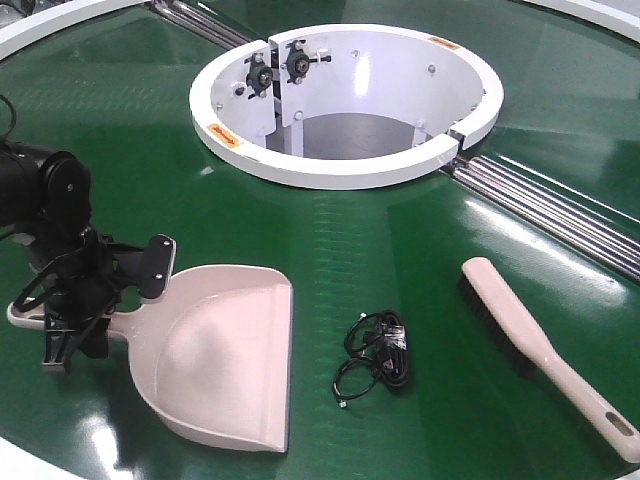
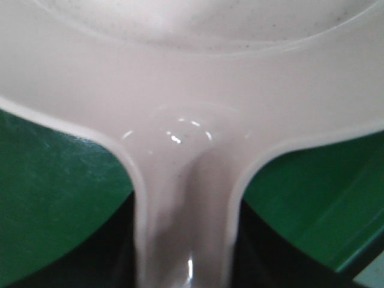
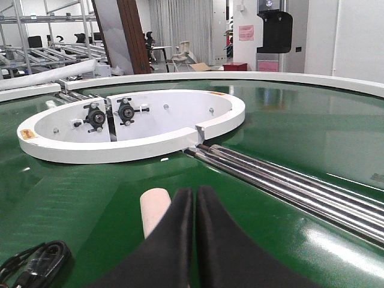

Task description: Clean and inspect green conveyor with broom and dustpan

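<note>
My left gripper (image 1: 75, 322) is clamped on the straight handle of the dustpan (image 1: 225, 350), which lies flat at the near left of the green conveyor (image 1: 420, 240), mouth facing a black cable bundle (image 1: 380, 350). The broom (image 1: 530, 335) lies near right. My right gripper (image 3: 193, 193) is pressed together in the air, well back from its rounded end. Farther off are the white ring opening (image 1: 300, 172) and the steel roller strips (image 1: 550, 205).

On the green conveyor (image 1: 120, 150), the left tool (image 1: 72, 338) is clamped around the handle of the dustpan (image 1: 225, 355). A black cable bundle (image 1: 380, 355) lies between dustpan and broom (image 1: 530, 335), touching neither.
</note>
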